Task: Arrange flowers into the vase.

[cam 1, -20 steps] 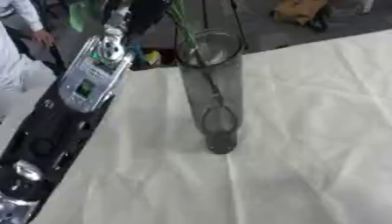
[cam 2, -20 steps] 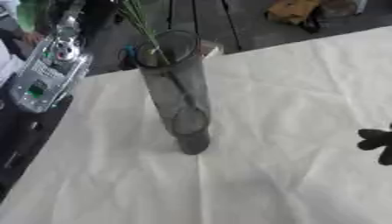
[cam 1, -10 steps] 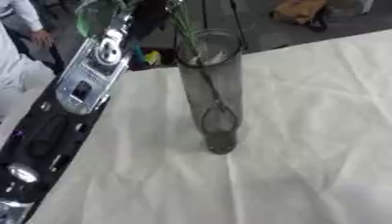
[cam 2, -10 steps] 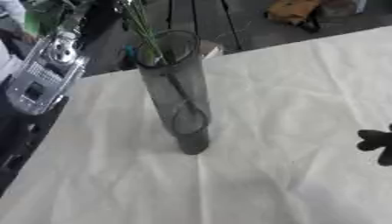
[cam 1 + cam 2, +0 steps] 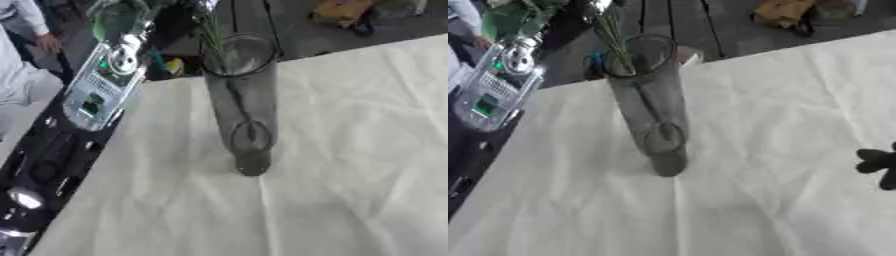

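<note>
Our left arm [image 5: 87, 100] is still at the bench's far left corner, and the green stems [image 5: 610, 30] now poke into the vase's mouth. The tall glass vase [image 5: 241, 100] stands near the bench's far edge on the white cloth [image 5: 350, 150]. It could tip over (it is thin and tall) if our arm bumps its rim. We cannot tell how our left hand is holding. Our right hand [image 5: 879, 167] waits at the right edge, fingers relaxed.
</note>
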